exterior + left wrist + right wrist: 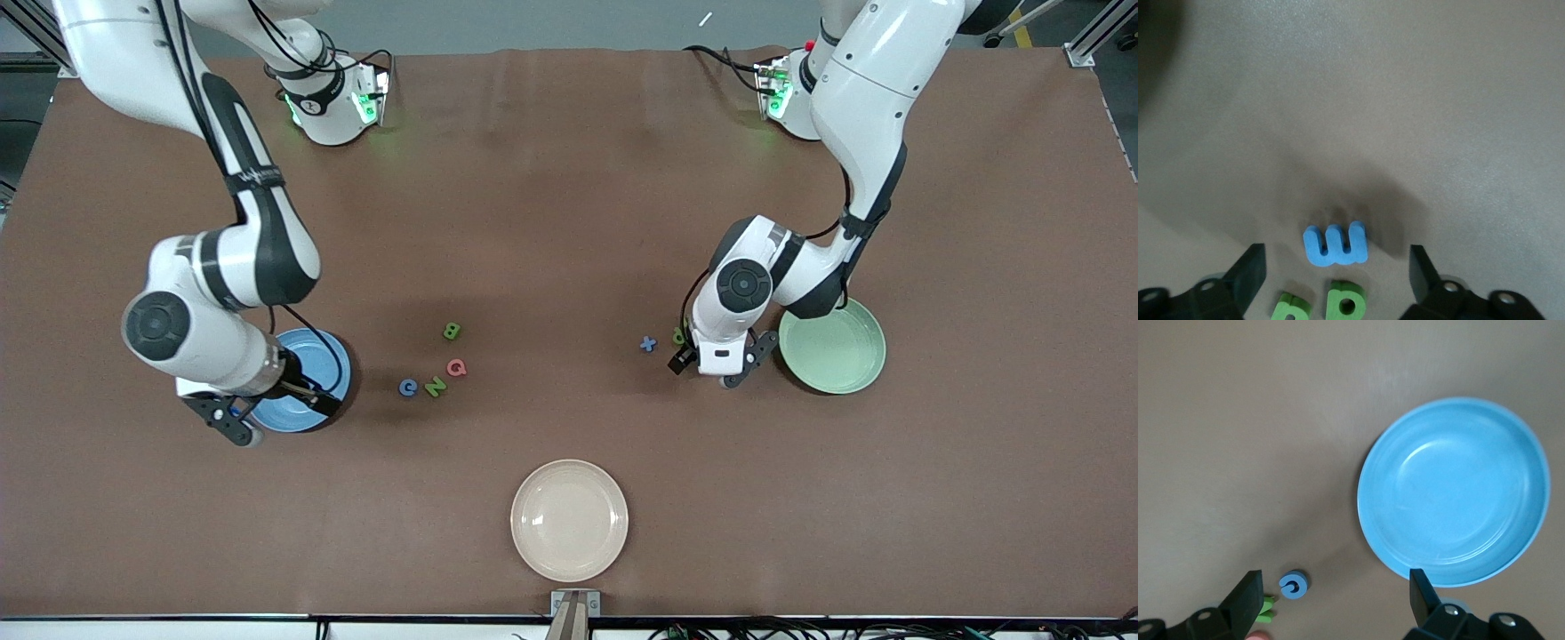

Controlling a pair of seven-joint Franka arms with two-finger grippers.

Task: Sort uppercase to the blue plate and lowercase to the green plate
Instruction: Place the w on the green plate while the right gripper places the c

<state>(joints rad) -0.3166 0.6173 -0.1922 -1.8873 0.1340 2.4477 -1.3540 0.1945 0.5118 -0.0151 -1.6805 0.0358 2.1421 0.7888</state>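
Front view first: nothing is sorted yet. The blue plate and the green plate both look empty, and so does the cream plate, which sits nearest the camera. The capitals lie in a loose cluster on the brown table beside the blue plate: green B, pink Q, green N and blue C. A blue x lies beside the left gripper, which hangs low over the table next to the green plate. The right gripper is over the blue plate's edge. So all eight letters are still to go, by my reckoning.

Left wrist view: jaws spread wide, holding nothing. A blue m lies flat between them on the table, with two green letters, and, just beside it. They're chunky little foam cutouts, matte, with soft edges.

Right wrist view: jaws wide apart here too, and empty. The blue plate is smooth and glossy, round with a shallow rim. The blue C looks like a tiny foam ring, apart from the plate.
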